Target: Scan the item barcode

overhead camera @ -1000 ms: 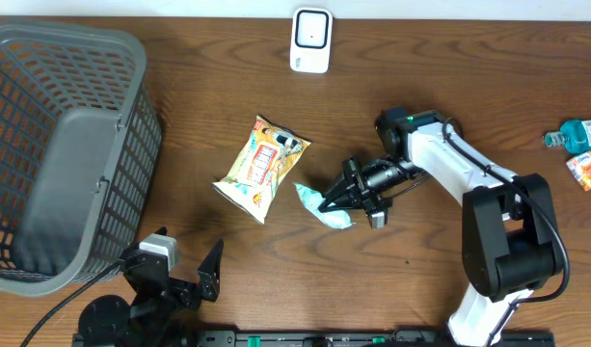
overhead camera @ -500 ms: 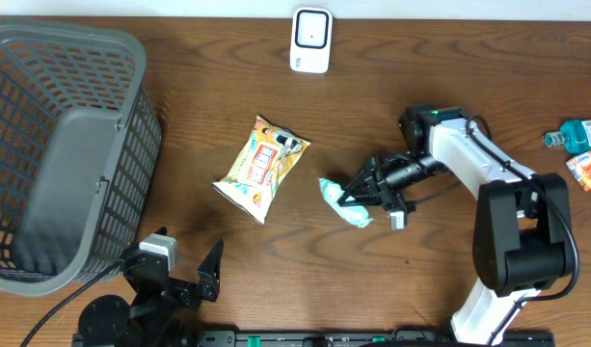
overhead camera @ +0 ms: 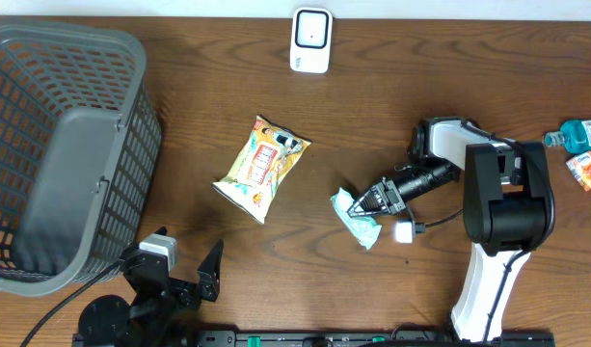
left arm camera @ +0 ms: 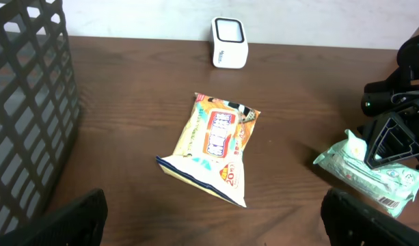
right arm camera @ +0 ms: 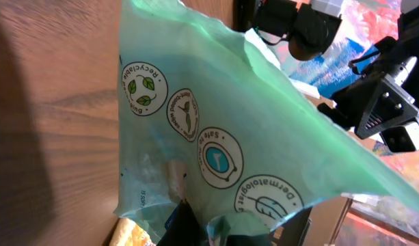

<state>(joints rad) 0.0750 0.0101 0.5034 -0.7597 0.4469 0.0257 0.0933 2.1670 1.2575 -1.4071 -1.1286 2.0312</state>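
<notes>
The item, a pale green wipes pack (overhead camera: pixel 360 223), is held right of centre above the wooden table. My right gripper (overhead camera: pixel 360 203) is shut on its upper edge, and the arm reaches in from the right. In the right wrist view the pack (right arm camera: pixel 216 130) fills the frame, pinched at its near end by the right gripper (right arm camera: pixel 216 229). The left wrist view shows the pack (left arm camera: pixel 363 174) with a small barcode (left arm camera: pixel 390 200) near its corner. The white scanner (overhead camera: pixel 311 40) stands at the table's far edge. My left gripper (overhead camera: pixel 187 260) stays open at the front left, holding nothing.
A yellow snack bag (overhead camera: pixel 261 167) lies left of the wipes pack. A large grey basket (overhead camera: pixel 131 116) takes up the left side. At the far right edge lie a teal bottle (overhead camera: pixel 577 134) and an orange packet (overhead camera: pixel 585 171).
My right gripper has carried the wipes pack to the right and a little toward the front edge, away from the snack bag. The left arm has not moved.
</notes>
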